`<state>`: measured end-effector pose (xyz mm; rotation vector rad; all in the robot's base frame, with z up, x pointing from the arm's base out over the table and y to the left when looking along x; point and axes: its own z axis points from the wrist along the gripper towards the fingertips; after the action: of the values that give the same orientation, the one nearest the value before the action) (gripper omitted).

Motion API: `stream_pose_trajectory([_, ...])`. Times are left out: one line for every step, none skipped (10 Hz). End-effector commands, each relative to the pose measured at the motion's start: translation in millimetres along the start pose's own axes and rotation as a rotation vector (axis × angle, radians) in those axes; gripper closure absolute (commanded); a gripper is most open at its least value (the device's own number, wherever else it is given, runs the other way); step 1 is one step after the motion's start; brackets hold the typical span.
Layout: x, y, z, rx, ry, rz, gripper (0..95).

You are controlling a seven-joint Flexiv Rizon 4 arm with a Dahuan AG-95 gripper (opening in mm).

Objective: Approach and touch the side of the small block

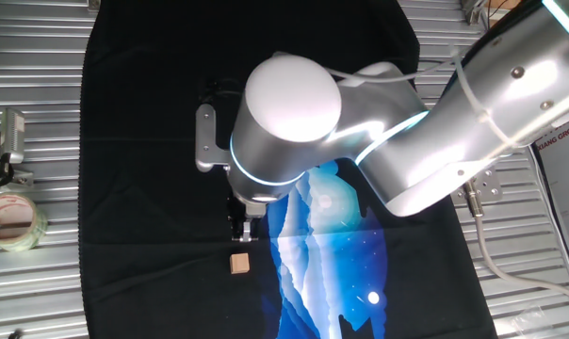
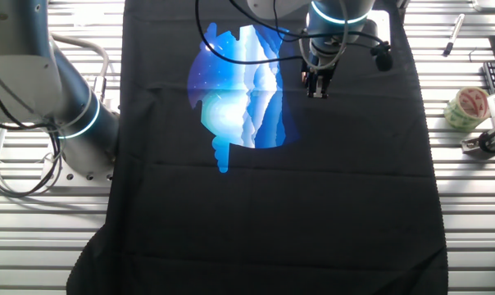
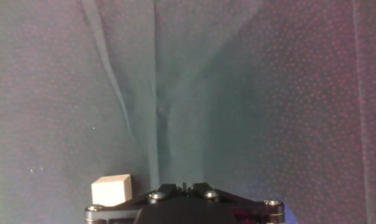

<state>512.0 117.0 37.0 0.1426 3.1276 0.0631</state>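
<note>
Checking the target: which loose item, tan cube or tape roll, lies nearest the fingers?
The small tan cube, on the black cloth just below the gripper; the tape roll sits off the cloth.

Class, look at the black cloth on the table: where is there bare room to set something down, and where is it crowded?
Free: the wide plain black cloth below the blue mountain print. Crowded: beside that print, where the end effector hangs close over the tiny tan wooden cube.

1. In the hand view the small block (image 3: 111,190) is partly covered by the gripper (image 3: 183,186) body, beside it at the bottom edge.
2. The gripper's fingertips are hidden there.
3. In the other fixed view the gripper (image 2: 316,88) conceals the block entirely.
4. The tape roll (image 1: 11,219) is cut by the left edge.
</note>
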Motion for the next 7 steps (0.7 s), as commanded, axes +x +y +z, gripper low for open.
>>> stream_pose_trajectory([0.5,1.4,0.5,0.001,0.0,0.006,95.0])
stream_pose_trajectory([1.0,2.9,2.1,0.001,-0.001,0.009,95.0])
stream_pose_trajectory([1.1,3.2,2.5,0.001,-0.002,0.009,95.0])
stream_pose_trajectory([1.6,4.3,3.9,0.001,-0.004,0.011,95.0])
stream_pose_trajectory([1.7,6.0,5.2,0.004,-0.005,0.012,95.0])
stream_pose_trajectory([1.8,6.9,6.1,0.007,-0.004,0.013,95.0])
stream_pose_trajectory([1.9,8.2,7.0,0.005,-0.004,0.018,95.0])
